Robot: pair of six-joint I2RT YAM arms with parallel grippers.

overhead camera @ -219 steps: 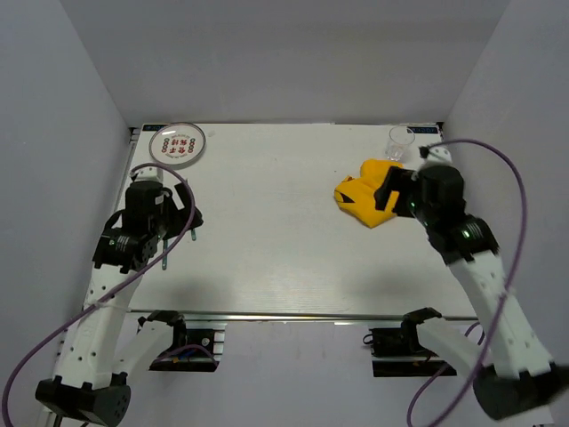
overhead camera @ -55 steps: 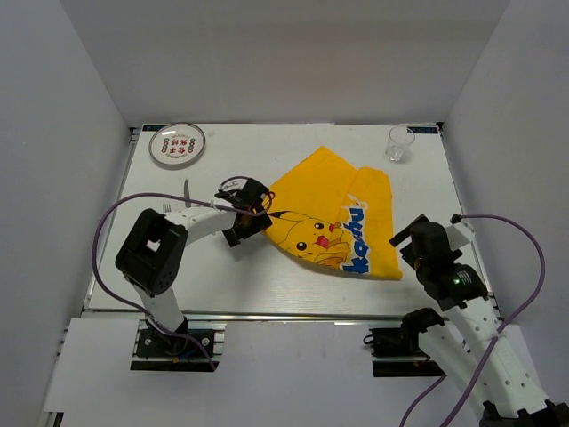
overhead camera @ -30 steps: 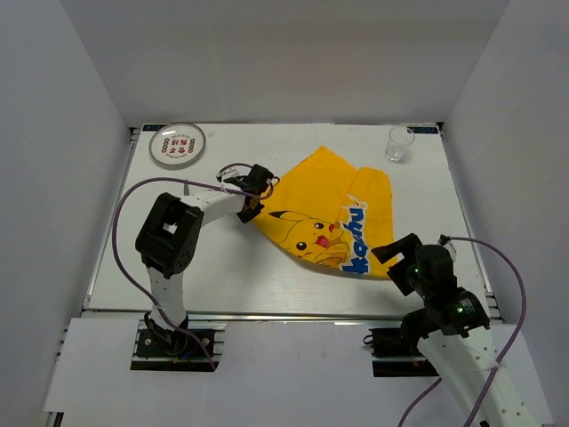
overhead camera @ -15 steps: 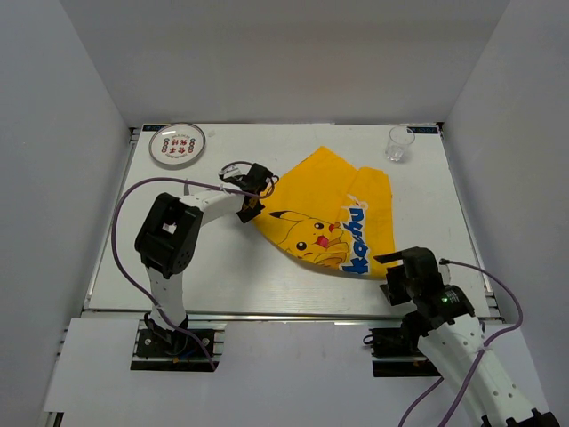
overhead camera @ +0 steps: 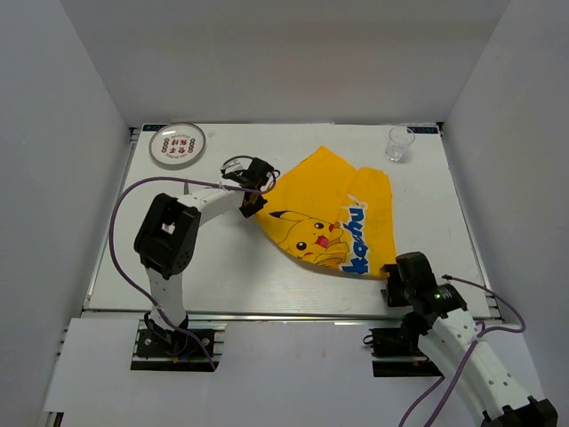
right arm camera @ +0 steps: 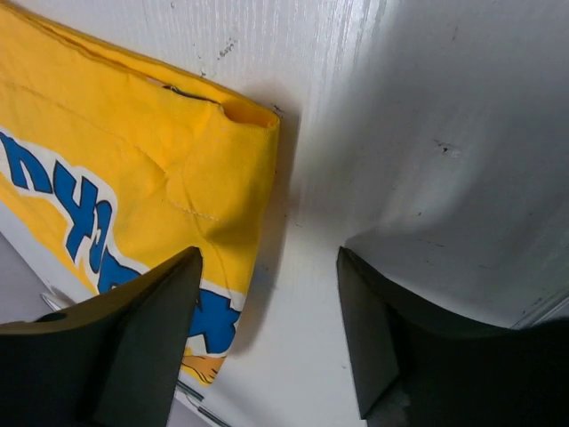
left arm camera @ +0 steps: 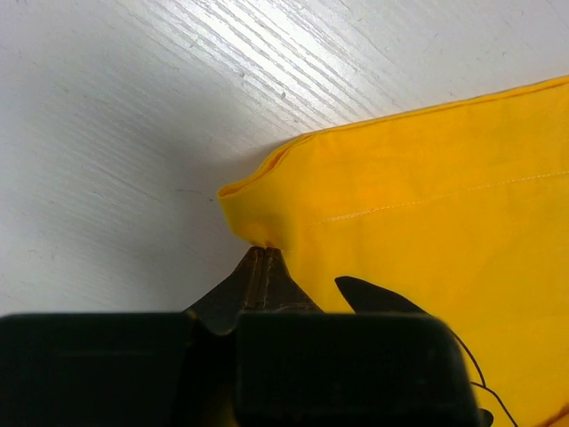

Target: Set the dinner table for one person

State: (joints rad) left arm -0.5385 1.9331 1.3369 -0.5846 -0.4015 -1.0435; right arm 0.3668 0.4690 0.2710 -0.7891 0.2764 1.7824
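White painted wood, that's the dinner table [overhead camera: 222, 267], and it fills pretty much the whole middle of the overhead view with its metal rail at 6 o'clock. The yellow Pikachu placemat [overhead camera: 329, 213] lies on it, skewed like a diamond, right of centre, with a fold running along its 3 o'clock side. The left gripper [left arm camera: 265, 258] is pinched tight on the mat's 9 o'clock corner, right at the hem. The right gripper [right arm camera: 267, 267] sits at the 5 o'clock corner with its jaws apart, one finger over the cloth and one over bare table, holding nothing. The plate [overhead camera: 177, 144] waits at 11 o'clock and the glass [overhead camera: 400, 142] at 1 o'clock, near the mat's far edge. My worry: if the left side tugs while the right has no hold, the mat just drags and bunches, or the right only nips that rolled hem and slips. A big swing could also clip the glass.
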